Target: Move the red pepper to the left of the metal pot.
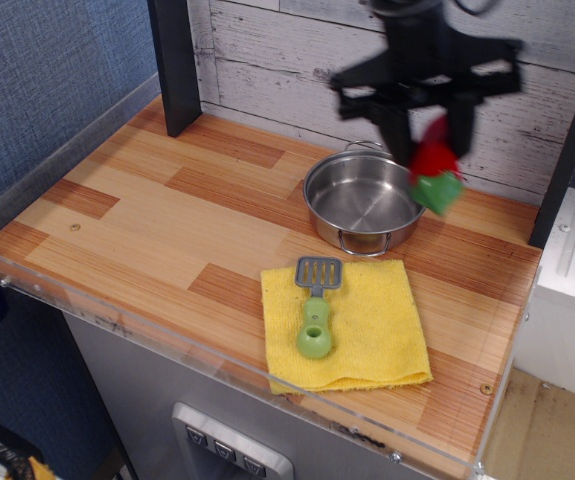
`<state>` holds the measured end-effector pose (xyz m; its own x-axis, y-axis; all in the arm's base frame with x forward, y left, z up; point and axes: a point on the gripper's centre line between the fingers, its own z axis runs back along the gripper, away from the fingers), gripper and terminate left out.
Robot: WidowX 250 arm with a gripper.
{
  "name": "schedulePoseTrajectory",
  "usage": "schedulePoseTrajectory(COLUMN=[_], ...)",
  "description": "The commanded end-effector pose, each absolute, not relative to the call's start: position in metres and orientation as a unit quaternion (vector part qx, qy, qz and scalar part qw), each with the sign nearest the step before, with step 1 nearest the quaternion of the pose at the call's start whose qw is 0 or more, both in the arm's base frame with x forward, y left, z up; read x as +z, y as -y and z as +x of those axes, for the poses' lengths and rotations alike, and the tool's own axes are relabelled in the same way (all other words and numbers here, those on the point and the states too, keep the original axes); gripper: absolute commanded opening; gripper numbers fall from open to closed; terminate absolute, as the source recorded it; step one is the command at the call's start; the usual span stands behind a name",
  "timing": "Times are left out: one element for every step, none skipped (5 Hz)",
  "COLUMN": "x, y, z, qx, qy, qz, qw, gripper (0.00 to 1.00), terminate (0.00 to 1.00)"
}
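A: Gripper (429, 140) status?
B: Clamped on the pepper (432, 165), raised off the counter (147, 210). Green stem end points down, red body runs up between the fingers.

A: Pepper position against the pot (365, 202)?
B: In the air over the pot's right rim, not touching it. Frame is motion-blurred around the arm.

A: Other items?
B: Yellow cloth (367, 335) in front of the pot, spatula (316, 310) lying on it, green handle toward the front edge.

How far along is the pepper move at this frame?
Done: the red pepper is picked up, clamped in the gripper and off the table. In hand: carried in the air by the metal pot's right rim. Left: cross over and set it on the wood left of the pot.
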<state>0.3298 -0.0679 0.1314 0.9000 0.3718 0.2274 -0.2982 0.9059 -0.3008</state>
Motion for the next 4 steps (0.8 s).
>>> schedulePoseTrajectory(x=[0.156,0.152,0.141,0.126], y=[0.0,-0.034,-0.059,-0.08], z=[0.333,0.336,0.34,0.348], qx=[0.236,0.268,0.295,0.315], qy=[0.18,0.18,0.176,0.163], qz=[-0.132,-0.122,-0.112,-0.098], qw=[0.946,0.938,0.933,0.93], gripper=[0.0,0.0,0.0,0.0], terminate=[0.0,0.0,0.0,0.0])
